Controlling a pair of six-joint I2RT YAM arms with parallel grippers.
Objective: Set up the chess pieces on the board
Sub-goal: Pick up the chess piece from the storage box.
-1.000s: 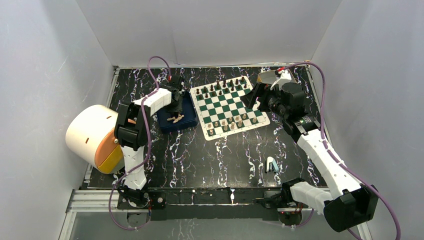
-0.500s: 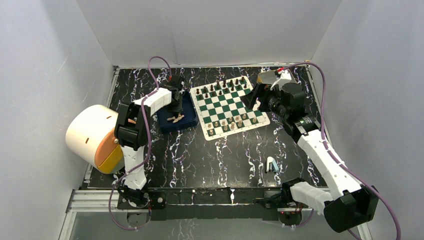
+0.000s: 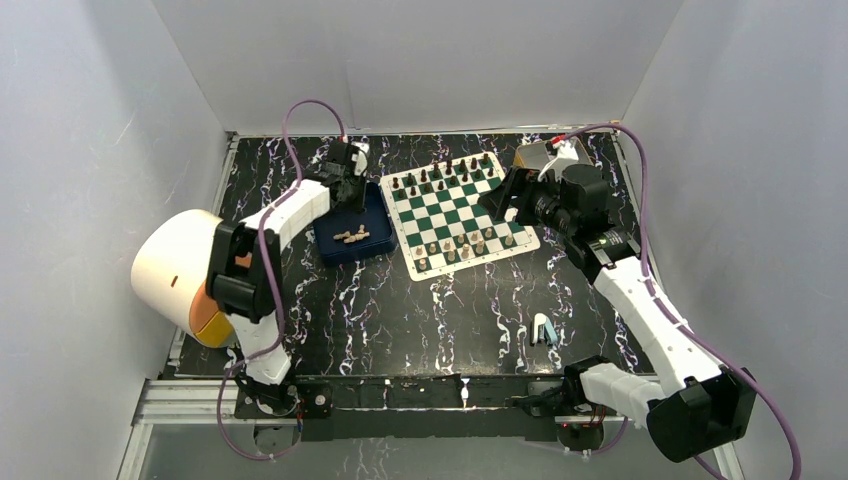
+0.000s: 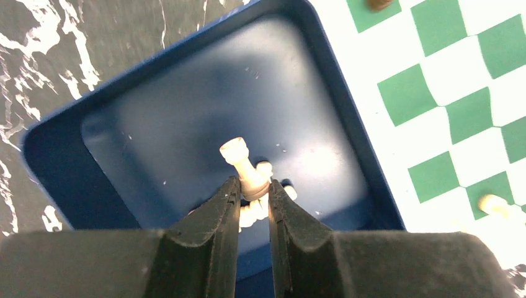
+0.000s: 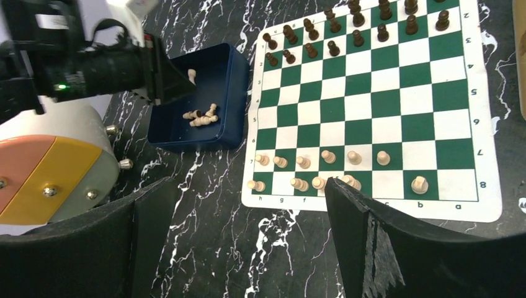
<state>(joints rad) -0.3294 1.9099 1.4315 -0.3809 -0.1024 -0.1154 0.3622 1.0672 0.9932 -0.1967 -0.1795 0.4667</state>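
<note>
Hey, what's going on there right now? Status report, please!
Left hand shut on one cream chess piece, over the blue tray. Right hand open, at edge of the board. More cream pieces lying in tray. Nothing between tray and board.

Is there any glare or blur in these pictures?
Left wrist view: a pale sheen on the blue tray's floor, the held chess piece sharp. Right wrist view: the board crisp, the open jaws at the bottom edge dark and soft. Top view: even light.
</note>
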